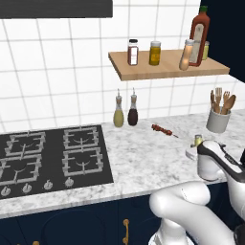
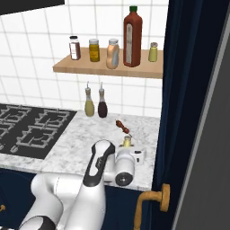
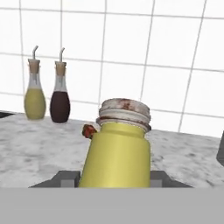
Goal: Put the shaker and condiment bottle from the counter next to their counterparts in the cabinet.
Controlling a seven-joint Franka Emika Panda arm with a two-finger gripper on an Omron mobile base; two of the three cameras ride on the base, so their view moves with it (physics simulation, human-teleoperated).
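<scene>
- My gripper [image 3: 114, 178] sat low on the marbled counter [image 3: 39, 153], fingers either side of the stubby yellow-green shaker [image 3: 117, 153]; actual clamping was unclear.
- Shaker's base was cut off.

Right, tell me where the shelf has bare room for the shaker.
Bare board on the shelf lies left of the spice jar. The right end is crowded: peach bottle, red-brown bottle and twin shaker stand close together.

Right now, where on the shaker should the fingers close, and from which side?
On the shaker's straight yellow-green body, below the narrower grey top, coming in level from the counter's front edge. It stands upright, and the gripper already straddles it there.
</scene>
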